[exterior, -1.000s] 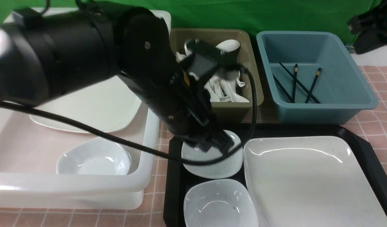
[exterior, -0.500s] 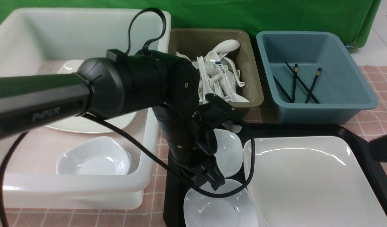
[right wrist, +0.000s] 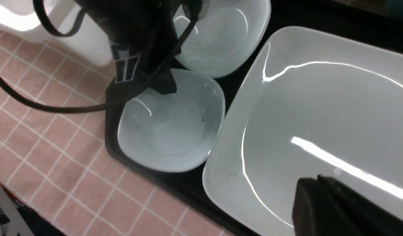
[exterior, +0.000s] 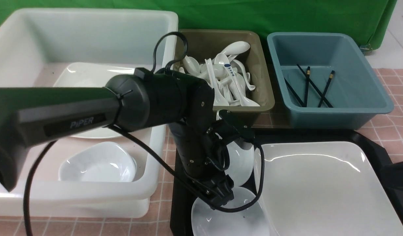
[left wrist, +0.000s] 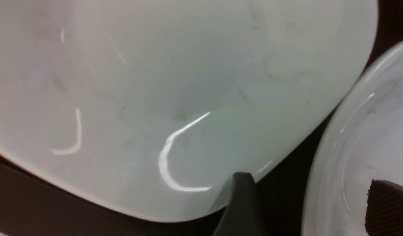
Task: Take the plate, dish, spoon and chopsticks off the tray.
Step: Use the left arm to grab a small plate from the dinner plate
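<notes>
Front view, from the nearest edge: the near dish [exterior: 232, 219], small and white, sits in the front-left corner of the black tray [exterior: 178, 213], just beside the big square plate [exterior: 323, 190] that fills the tray's right side. The left gripper [exterior: 224, 196] hangs over that dish's far rim with its jaws spread wide and nothing between them. The right gripper [right wrist: 316, 186], fingers pressed together, hovers over the plate's right side. Behind the left gripper the far dish [exterior: 242, 160] lies on the tray, partly hidden by the arm. Beyond the tray, the olive bin [exterior: 254, 114] holds a heap of white spoons, the blue-tipped spoon [exterior: 229, 70] on top. To its right, the blue bin [exterior: 352, 116] holds the plain black chopsticks [exterior: 293, 91] among gold-banded sticks. On the left, the white tub [exterior: 90, 193] contains another white plate [exterior: 90, 77] and a small bowl [exterior: 98, 164].
</notes>
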You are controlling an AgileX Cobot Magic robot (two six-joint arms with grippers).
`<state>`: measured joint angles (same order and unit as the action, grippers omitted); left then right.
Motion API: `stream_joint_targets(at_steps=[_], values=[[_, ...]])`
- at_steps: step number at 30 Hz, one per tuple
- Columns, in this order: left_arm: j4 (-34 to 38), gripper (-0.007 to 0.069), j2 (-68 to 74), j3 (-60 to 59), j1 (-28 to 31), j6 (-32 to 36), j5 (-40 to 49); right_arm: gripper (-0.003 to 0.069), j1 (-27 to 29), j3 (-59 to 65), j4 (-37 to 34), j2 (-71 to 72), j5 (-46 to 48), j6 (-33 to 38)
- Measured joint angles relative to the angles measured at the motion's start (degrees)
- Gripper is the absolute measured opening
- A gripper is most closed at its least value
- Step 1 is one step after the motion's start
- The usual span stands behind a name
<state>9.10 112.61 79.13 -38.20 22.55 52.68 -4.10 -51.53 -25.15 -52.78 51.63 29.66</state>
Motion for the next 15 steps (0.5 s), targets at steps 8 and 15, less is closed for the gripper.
stream_joint_targets(at_steps=[8,15], values=[[0.9,0.0461,1.7,0.0,0.0,-0.3,2.0,0.0030,0.0,0.0,-0.1,0.0,-1.4,1.5],[1.8,0.0379,3.2,0.5,0.0,-0.4,3.5,0.0030,0.0,0.0,-0.1,0.0,-2.1,2.3]])
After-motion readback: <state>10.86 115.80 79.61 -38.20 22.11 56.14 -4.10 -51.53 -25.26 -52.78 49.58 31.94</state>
